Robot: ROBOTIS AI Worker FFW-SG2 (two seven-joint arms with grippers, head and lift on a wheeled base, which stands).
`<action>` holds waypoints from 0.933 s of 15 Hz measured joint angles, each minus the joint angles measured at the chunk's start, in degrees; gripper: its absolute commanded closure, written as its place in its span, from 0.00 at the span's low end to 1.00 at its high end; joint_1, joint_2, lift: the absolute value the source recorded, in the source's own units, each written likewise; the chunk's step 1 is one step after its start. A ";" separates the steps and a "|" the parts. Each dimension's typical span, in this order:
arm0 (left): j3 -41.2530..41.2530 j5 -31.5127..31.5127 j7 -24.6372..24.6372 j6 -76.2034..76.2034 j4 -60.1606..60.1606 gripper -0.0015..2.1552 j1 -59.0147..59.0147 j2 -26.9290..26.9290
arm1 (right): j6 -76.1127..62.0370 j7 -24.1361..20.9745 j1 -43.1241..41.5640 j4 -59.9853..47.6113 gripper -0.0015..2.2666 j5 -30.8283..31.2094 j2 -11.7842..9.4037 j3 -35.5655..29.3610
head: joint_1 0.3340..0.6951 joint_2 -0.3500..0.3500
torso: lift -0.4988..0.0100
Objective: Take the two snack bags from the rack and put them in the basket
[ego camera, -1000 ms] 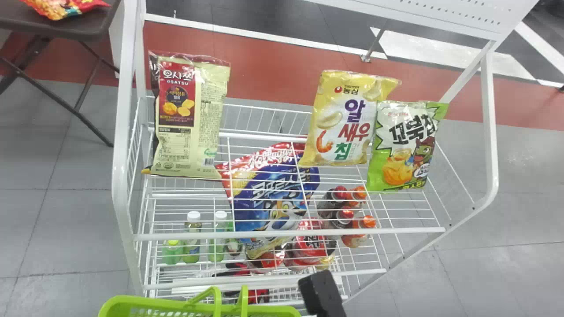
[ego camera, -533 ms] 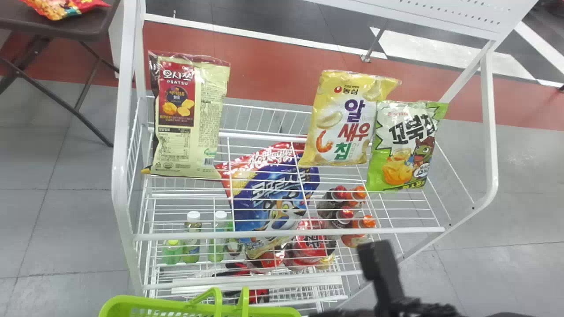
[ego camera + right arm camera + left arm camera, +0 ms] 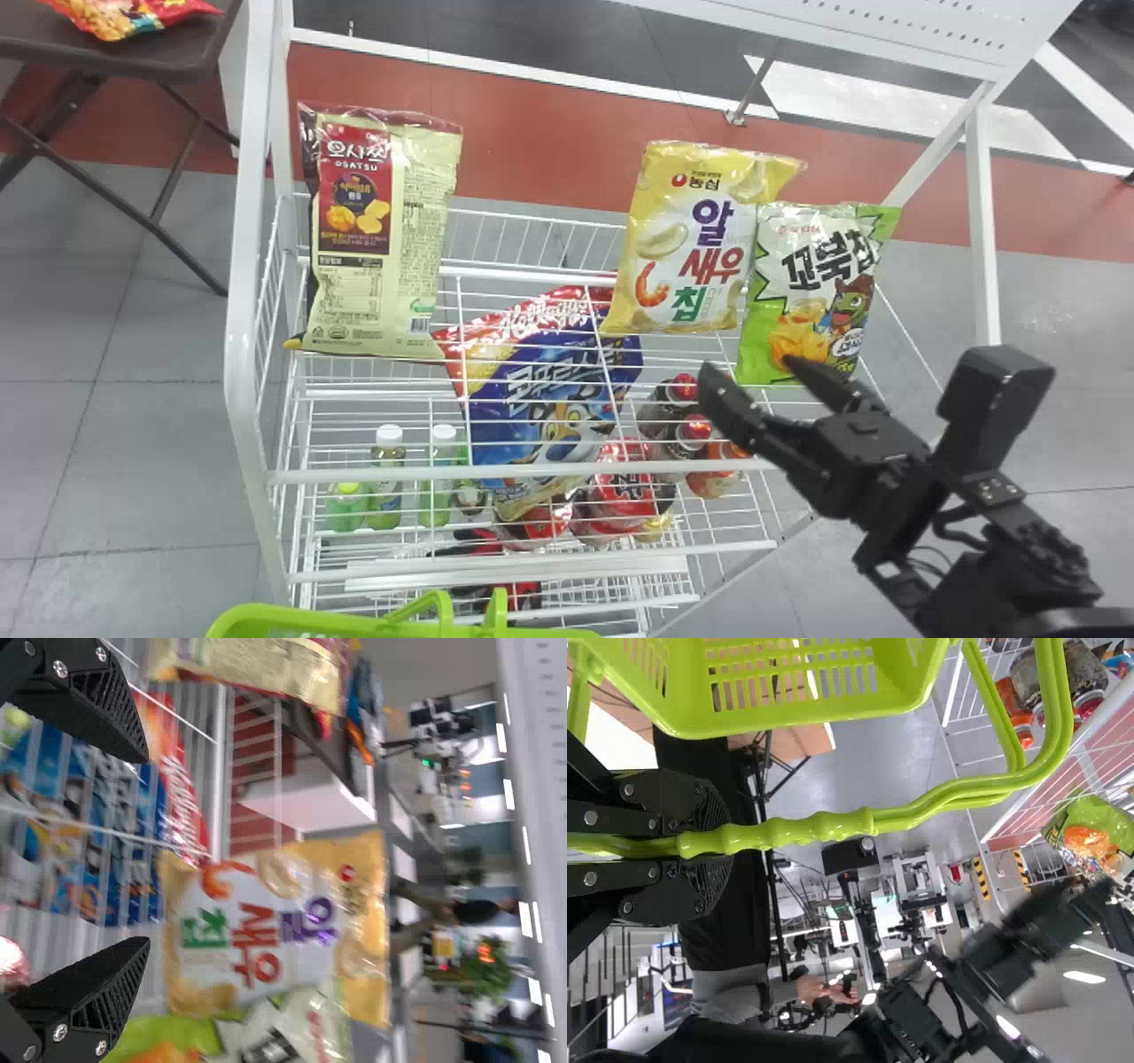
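Approach to a first bag, as judged from the pose of the right pincer (image 3: 746,365), which stands wide, its two fingers well apart and gripping nothing, at the right of the head view's frame, below the yellow snack bag (image 3: 700,239). The left pincer (image 3: 718,842) is closed on the handle (image 3: 824,827) of the green basket (image 3: 292,618), whose rim lies at the lower left of the frame. The yellow bag stands on the white rack (image 3: 576,470), right of centre in the upper half; just beside it is the green-and-white bag (image 3: 811,292), and well apart, at upper left, the cream bag (image 3: 390,239). Which two are meant cannot be told; the right wrist view, with the yellow bag ahead between the fingers, suggests that one first. Both bags of the right-hand pair are upright, printed faces toward the camera, the long axis of each running from its lower edge toward the top of the frame with a slight lean to the right. The next move calls for advancing the open fingers to either side of the yellow bag, closing without catching its green-and-white neighbour, then lifting it clear of the wires and across to the basket.
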 measured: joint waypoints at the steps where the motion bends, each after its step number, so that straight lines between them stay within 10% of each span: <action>1: -0.17 -0.20 0.01 0.00 0.07 0.76 -0.04 0.03 | -3.57 -0.28 -0.45 1.52 0.04 0.26 0.22 -0.61 | 1.00 0.00 | 0.96; 14: -0.82 -1.36 0.86 0.67 0.80 0.76 -1.61 0.22 | -18.70 -1.09 -16.74 29.81 0.04 5.38 -1.97 -4.72 | 1.00 0.00 | 0.96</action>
